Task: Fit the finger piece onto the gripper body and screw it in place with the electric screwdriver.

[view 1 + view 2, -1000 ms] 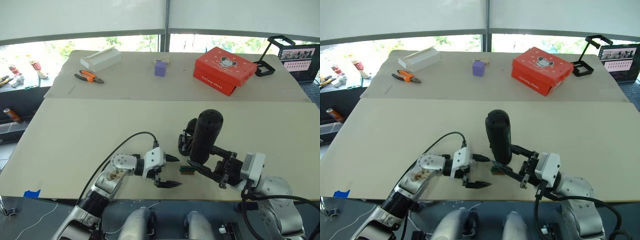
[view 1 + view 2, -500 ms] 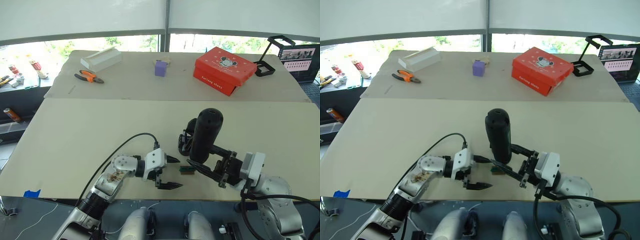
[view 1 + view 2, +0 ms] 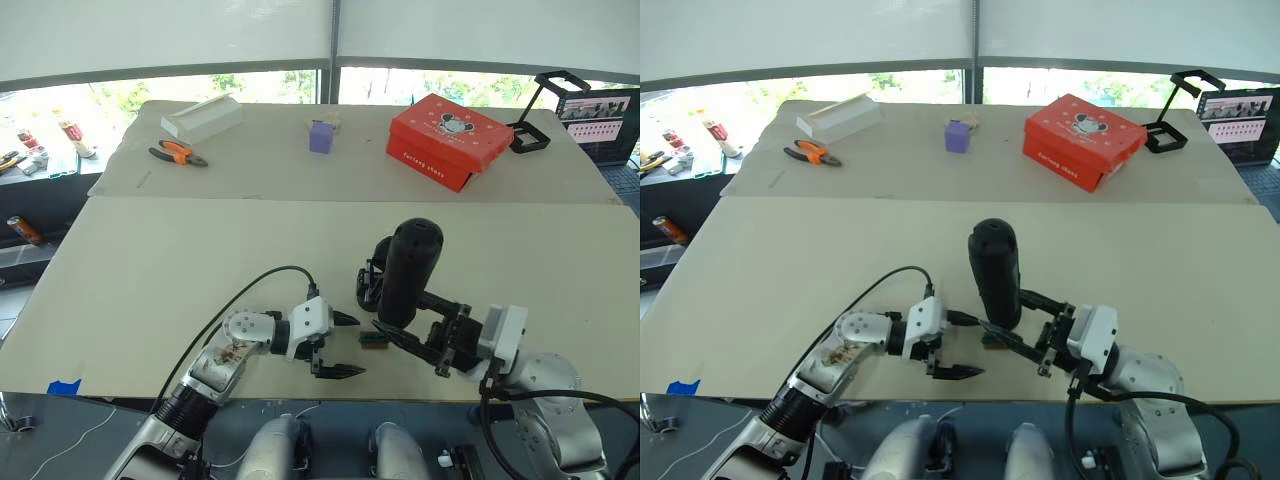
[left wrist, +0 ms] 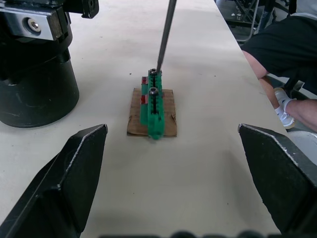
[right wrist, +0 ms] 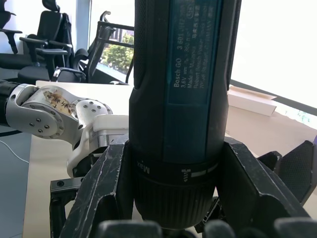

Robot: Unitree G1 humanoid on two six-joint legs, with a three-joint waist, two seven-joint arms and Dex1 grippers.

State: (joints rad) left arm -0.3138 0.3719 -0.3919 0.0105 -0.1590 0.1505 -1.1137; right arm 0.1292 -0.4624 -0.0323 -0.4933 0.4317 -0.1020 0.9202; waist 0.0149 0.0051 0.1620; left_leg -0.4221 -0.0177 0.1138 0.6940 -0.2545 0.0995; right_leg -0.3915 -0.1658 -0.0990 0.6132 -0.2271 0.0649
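My right gripper [image 3: 418, 338] is shut on the electric screwdriver [image 3: 405, 272], a thick black cylinder held nearly upright near the table's front edge. Its thin metal bit [image 4: 165, 34] comes down onto a screw head at the end of a small green block [image 4: 153, 108] lying on a brown card. My left gripper [image 3: 352, 345] stands open just left of that block, one finger [image 4: 74, 183] on either side of it and not touching. The gripper body [image 3: 371, 282], black with a rounded base [image 4: 34, 74], stands just behind the screwdriver. Black finger pieces are in view at the gripper body.
On the far table lie a red box [image 3: 447, 140], a purple block [image 3: 321, 136], orange-handled pliers [image 3: 177, 153], a white box [image 3: 203, 117] and a black stand [image 3: 535, 125]. A seated person [image 4: 282, 54] is beyond the table's end. The table's front edge runs just below both grippers.
The screwdriver's top has edged very slightly to the left. The left gripper and the green block have stayed put.
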